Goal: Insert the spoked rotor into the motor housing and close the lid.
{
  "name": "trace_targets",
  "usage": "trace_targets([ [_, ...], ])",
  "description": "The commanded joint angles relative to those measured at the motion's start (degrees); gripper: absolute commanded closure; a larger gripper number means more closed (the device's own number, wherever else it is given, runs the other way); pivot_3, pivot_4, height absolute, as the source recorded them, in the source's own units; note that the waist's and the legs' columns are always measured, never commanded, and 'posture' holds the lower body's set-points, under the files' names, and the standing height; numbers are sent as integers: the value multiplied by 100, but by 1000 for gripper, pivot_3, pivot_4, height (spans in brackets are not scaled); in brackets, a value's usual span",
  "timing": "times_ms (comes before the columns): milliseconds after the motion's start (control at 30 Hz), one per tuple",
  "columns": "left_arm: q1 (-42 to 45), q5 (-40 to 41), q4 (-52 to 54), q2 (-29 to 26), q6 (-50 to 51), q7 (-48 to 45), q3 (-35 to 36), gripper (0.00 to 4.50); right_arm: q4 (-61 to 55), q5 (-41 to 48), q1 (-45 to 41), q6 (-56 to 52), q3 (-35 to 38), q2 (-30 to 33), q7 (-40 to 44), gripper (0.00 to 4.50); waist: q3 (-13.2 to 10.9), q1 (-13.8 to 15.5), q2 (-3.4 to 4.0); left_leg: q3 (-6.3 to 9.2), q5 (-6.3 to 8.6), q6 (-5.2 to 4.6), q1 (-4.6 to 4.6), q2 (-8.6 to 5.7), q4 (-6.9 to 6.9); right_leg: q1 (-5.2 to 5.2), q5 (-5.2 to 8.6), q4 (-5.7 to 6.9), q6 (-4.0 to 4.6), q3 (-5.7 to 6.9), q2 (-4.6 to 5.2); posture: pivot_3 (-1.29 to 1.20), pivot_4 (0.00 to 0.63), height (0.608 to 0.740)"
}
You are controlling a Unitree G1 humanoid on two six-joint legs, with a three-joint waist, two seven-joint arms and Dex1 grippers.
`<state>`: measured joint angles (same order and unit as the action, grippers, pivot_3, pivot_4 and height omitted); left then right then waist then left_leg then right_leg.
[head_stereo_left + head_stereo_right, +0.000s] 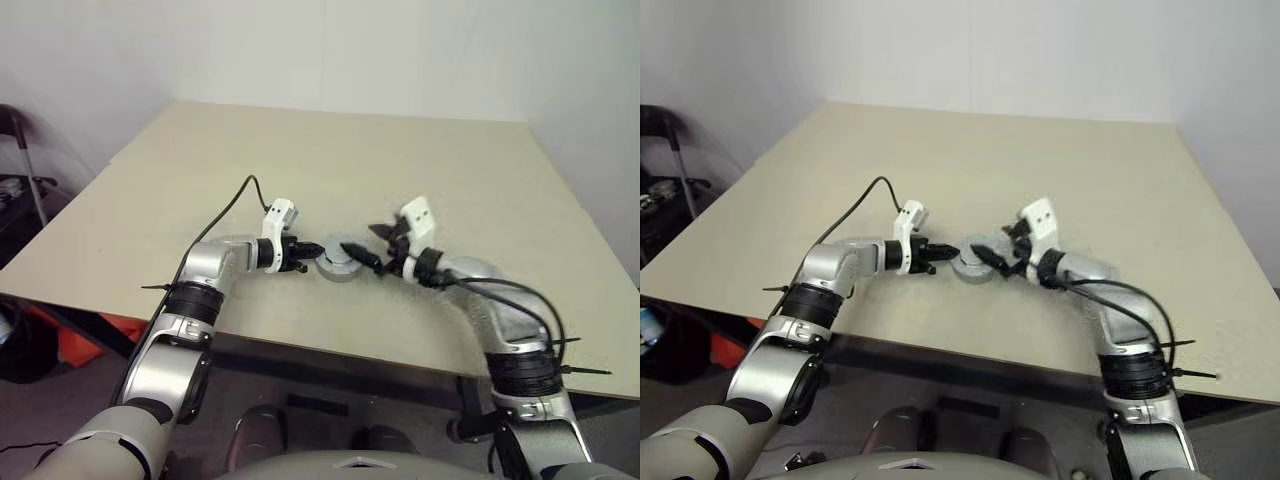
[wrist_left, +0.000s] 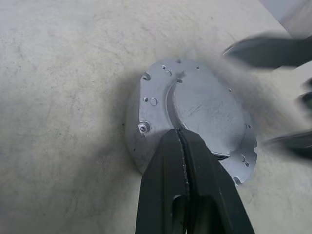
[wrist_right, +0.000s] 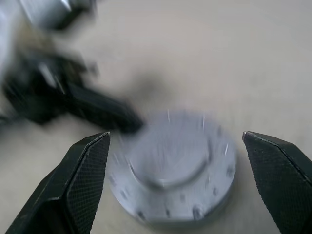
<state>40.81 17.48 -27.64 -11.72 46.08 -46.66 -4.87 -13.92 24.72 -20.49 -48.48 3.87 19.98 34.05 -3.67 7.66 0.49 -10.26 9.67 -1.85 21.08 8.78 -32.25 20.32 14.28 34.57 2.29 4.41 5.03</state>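
The motor housing (image 1: 340, 266) sits near the front edge of the beige surface (image 1: 470, 170) with the lid (image 2: 207, 109) closed over it. The left claw (image 2: 182, 134), pressed together, touches the lid's rim. The right claw (image 3: 175, 146) hangs spread wide beside it, gripping nothing.

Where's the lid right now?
The flat round silver-grey metal lid sits on the round silver motor housing, near the table's front edge, between both end effectors.
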Motion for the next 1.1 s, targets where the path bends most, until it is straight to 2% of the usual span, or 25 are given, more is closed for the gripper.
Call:
trace_targets([
  [33,33,-164,-265,-4,-40,71,-139,4500,-76,705,-58,-900,787,51,-243,24,1,2,-1,0,0,0,0,0,0,-1,0,-2,0,0,0,0,0,740],
  [233,103,-164,-369,10,-170,86,-122,4500,622,999,-25,-2099,1556,-364,-1103,24,1,-7,1,-1,-6,11,0,0,8,7,0,-1,0,0,0,0,0,740],
  [567,143,-139,-335,-83,-199,39,-66,4500,928,1855,-688,-2925,2918,-1557,-2101,24,2,-10,10,-3,-24,40,19,0,27,37,0,0,2,0,0,0,0,740],
  [733,206,-133,-373,-112,-218,57,-29,4500,988,1873,-703,-3088,2707,-1862,-2324,24,2,-13,10,-5,-33,55,20,-2,51,48,1,-2,2,0,0,0,0,740],
  [1100,224,-123,-343,-135,-212,56,3,4500,1137,1825,-567,-3108,2373,-1863,-2395,24,2,11,9,-5,-55,89,25,-7,93,68,-1,-2,15,0,-2,0,0,740],
])
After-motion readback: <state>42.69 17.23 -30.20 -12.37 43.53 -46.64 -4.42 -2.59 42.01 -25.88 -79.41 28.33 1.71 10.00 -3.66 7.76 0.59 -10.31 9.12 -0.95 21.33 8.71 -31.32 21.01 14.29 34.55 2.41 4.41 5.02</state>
